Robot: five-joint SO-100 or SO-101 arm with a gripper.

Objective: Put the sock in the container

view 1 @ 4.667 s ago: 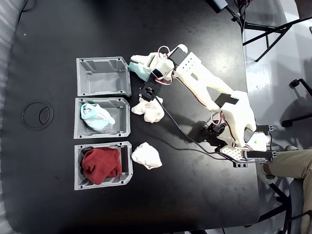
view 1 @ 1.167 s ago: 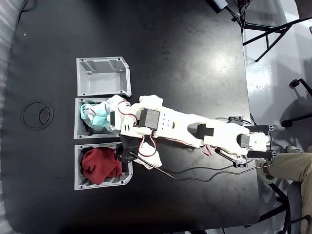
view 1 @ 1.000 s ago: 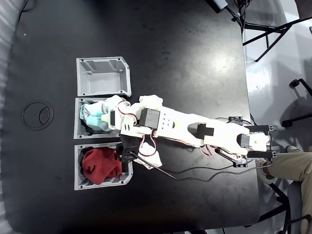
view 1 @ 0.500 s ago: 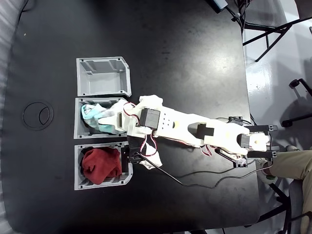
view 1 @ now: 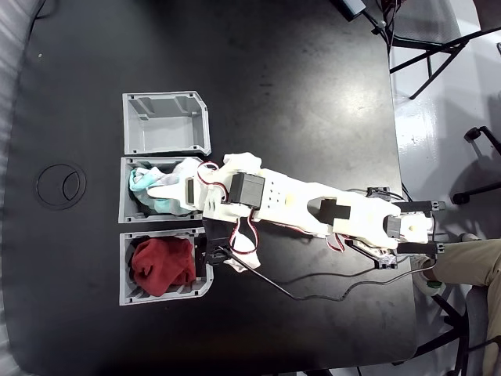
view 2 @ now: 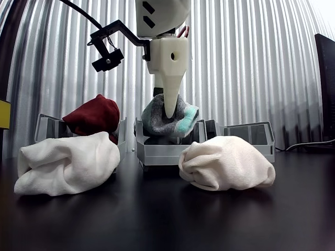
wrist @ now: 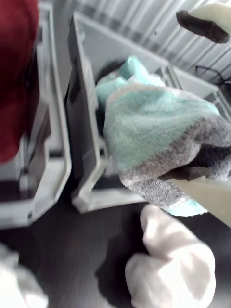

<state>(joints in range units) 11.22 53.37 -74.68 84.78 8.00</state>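
Now gripper [view 2: 170, 111] is open at sock [view 2: 168, 121] — above container [view 2: 167, 151].

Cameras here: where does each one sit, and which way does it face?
Fixed view: above, looking straight down at the table; whole arm visible.
Wrist view: on the arm, facing the sock at the open pincer over the container.
Other view: table level, facing the bins; pincer descends from above.
All share sock and container.

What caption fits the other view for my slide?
Open gripper at the mint-and-grey sock in the middle grey bin, flanked by two white sock balls.
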